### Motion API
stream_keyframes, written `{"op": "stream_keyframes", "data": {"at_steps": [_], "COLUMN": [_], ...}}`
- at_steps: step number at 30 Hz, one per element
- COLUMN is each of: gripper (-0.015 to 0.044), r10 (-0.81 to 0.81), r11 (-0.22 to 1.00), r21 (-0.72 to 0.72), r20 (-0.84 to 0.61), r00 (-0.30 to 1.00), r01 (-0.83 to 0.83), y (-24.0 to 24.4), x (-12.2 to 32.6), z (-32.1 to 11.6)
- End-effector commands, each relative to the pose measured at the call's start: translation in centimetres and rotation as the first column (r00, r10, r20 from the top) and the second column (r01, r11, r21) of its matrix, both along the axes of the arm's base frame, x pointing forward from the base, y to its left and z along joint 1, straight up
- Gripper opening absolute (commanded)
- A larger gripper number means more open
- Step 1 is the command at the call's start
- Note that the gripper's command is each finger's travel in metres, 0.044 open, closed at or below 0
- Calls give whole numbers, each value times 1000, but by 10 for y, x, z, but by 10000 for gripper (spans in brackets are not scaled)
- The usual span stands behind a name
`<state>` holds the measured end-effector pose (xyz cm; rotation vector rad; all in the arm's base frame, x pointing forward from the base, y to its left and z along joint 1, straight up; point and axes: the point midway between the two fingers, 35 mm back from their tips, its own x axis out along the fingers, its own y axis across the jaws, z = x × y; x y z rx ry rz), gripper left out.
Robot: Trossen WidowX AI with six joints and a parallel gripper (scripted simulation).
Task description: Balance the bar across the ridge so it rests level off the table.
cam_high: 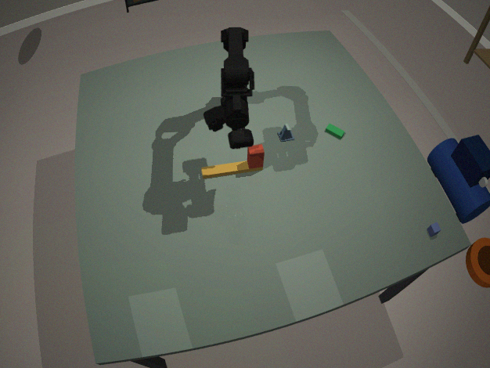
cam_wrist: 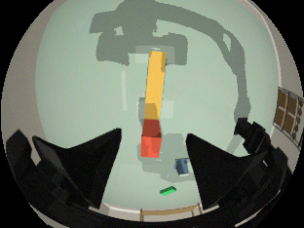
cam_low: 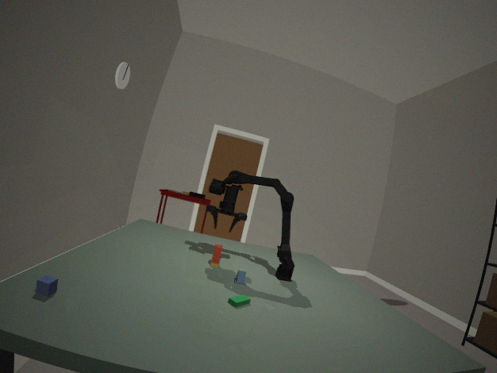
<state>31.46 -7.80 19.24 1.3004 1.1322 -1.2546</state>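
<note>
The worktop [cam_high: 237, 253] [cam_low: 200, 321] [cam_wrist: 78, 97] is a broad, muted grey-green surface with straight edges and dark legs beneath. Two paler rectangular patches show near one edge in the top view, and the arm's shadow spreads over its middle. On it lies a yellow bar [cam_high: 223, 169] [cam_low: 214, 264] [cam_wrist: 156, 83], with a red block [cam_high: 255, 156] [cam_low: 217, 253] [cam_wrist: 151, 146] on one end. Near that end stands a small blue-grey ridge piece [cam_high: 286, 134] [cam_low: 240, 277] [cam_wrist: 182, 167], apart from the bar. A flat green block [cam_high: 334, 131] [cam_low: 239, 300] [cam_wrist: 168, 190] lies beyond the ridge piece, and a small blue-violet cube [cam_high: 434, 229] [cam_low: 47, 286] sits well apart, near a corner.
</note>
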Motion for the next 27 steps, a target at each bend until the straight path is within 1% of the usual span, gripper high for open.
{"op": "stream_keyframes", "data": {"at_steps": [1, 9, 17, 20, 27], "gripper": [315, 315, 315, 315, 315], "r10": [6, 6, 6, 6, 6], "r11": [1000, 1000, 1000, 1000, 1000], "r21": [-6, -6, -5, -5, -5], "r20": [-10, -10, -10, -10, -10], "r00": [1000, 1000, 1000, 1000, 1000], "r01": [-6, -6, -6, -6, -6], "y": [-3, -5, -4, -4, -4], "x": [1, 8, 4, 3, 3], "z": [-5, -54, -108, -117, -119]}}
